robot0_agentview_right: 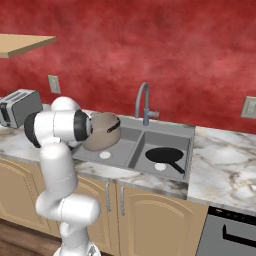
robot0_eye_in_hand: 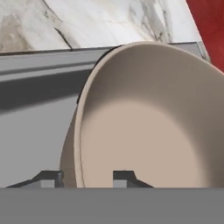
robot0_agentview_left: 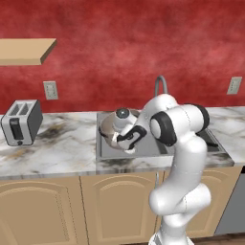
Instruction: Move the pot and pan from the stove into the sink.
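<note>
A: Since the pan [robot0_agentview_right: 166, 156] already lies flat in the right basin of the sink [robot0_agentview_right: 190, 137], its long handle pointing toward the front corner, I'd call that half finished. Agreed?

B: Agreed, and the pot [robot0_agentview_right: 101, 131] looks nearly there. In the right base view it is tilted over the left basin, above the drain, and I judge it isn't resting on the bottom yet.

A: Where does it sit against the claw [robot0_eye_in_hand: 84, 178]?

B: In the hand view the pot's rim runs down between the two fingertips, one tip outside the wall and one inside the pale bowl. So the claw is open around the rim, not gripping the pot.

A: And the lid?

B: The left base view shows no lid, only the robot's own round wrist joint, over the basin.

A: What remains, then?

B: By my reading, letting the pot settle in the left basin and moving the open claw away. The marble countertop [robot0_agentview_left: 57, 148] beside the sink isn't involved.
</note>
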